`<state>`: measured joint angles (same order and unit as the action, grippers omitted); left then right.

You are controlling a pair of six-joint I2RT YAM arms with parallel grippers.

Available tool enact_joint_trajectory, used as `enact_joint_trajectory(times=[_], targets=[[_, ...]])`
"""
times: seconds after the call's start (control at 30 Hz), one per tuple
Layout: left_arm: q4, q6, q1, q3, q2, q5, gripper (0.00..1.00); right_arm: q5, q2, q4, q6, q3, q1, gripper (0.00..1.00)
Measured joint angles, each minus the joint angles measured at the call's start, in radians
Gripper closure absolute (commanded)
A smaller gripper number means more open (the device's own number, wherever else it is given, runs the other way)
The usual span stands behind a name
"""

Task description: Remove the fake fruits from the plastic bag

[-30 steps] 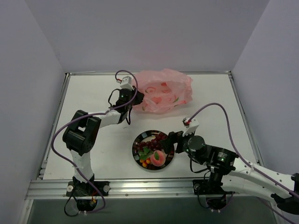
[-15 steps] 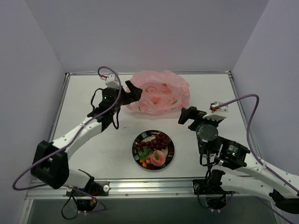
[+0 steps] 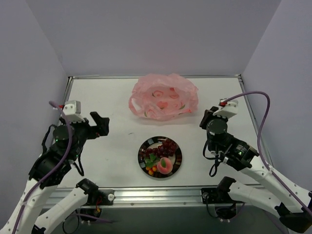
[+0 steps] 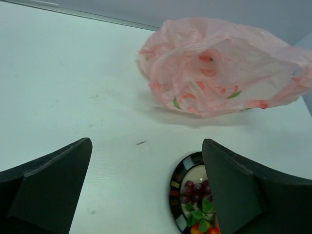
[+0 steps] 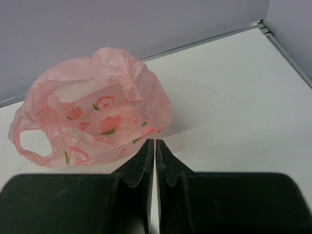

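The fake fruits (image 3: 160,158) lie together on a round dark-rimmed plate (image 3: 178,157) at the near middle of the bench (image 3: 112,102). The dark red grape bunch (image 3: 165,146) is on the far side of the plate and the pink-orange peach (image 3: 165,165) on the near side. Small orange pieces (image 3: 151,170) with green leaves sit at the near left.

The plastic bag (image 3: 163,96) sits apart from the plate, farther back at the middle of the bench. It is a crumpled pink heap with red and green printed marks and a handle loop at its left end. Whether anything is inside it cannot be told.

The left fingers (image 4: 53,185) are spread wide and hold nothing. They hang over the left part of the bench, well apart from both bag and plate, pointing right towards them.

The right fingers (image 5: 142,165) are pressed together with nothing between them. They hang over the right part of the bench, close to the bag's near right edge.
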<state>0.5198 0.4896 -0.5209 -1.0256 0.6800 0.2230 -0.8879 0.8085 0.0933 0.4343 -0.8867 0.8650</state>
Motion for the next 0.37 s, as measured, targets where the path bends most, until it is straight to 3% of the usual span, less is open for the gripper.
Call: enact_joint_trajectory(times=[0.03, 0.13, 0.17, 0.23, 0.27, 0.37], targets=[[0.037, -0.016, 0.000, -0.003, -0.037, 0.021, 0.06, 0.035, 0.005, -0.005, -0.003, 0.002, -0.017, 0.94], [0.113, -0.053, 0.000, -0.004, -0.102, 0.071, 0.06, 0.135, 0.025, -0.036, -0.003, 0.031, -0.034, 0.67], [0.129, -0.065, 0.000, -0.002, -0.106, 0.084, 0.06, 0.159, 0.030, -0.042, 0.002, 0.050, -0.034, 0.53], [0.142, -0.082, 0.000, 0.010, -0.104, 0.101, 0.06, 0.173, 0.029, -0.043, 0.015, 0.090, -0.034, 0.38], [0.143, -0.090, 0.000, 0.023, -0.100, 0.104, 0.06, 0.175, 0.018, -0.040, 0.019, 0.108, -0.034, 0.24], [0.152, -0.105, 0.000, 0.059, -0.083, 0.104, 0.06, 0.162, -0.043, -0.034, 0.029, 0.148, -0.035, 0.08]])
